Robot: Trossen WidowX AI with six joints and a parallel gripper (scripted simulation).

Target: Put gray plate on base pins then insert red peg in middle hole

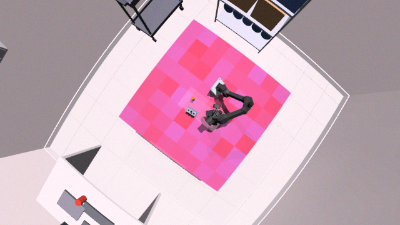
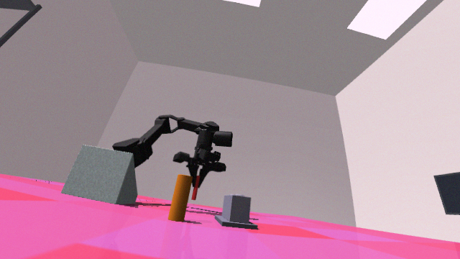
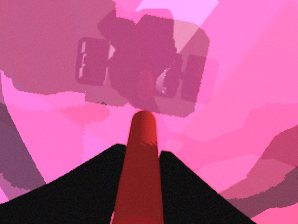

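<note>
My gripper [image 2: 197, 183] [image 3: 141, 157] is shut on the red peg [image 2: 194, 194] [image 3: 142, 187]. The peg hangs down between the fingers, slightly tilted in the exterior view, with its lower end above the mat. The gray plate [image 1: 192, 112] [image 2: 237, 208] is a thick block with a row of dark round spots on its top. It seems to sit flat on the darker base [image 2: 238, 224]. The two pins cannot be made out clearly. The plate stands apart from the gripper, to its right in the exterior view and to its left in the top view.
An orange cylinder [image 1: 193, 98] [image 2: 180, 198] stands upright near the plate, in front of the gripper in the exterior view. A pale, slanted block [image 1: 219, 80] [image 2: 98, 176] stands by the arm's mount. All of these are on the pink patchwork mat [image 1: 169, 97] [image 2: 136, 234].
</note>
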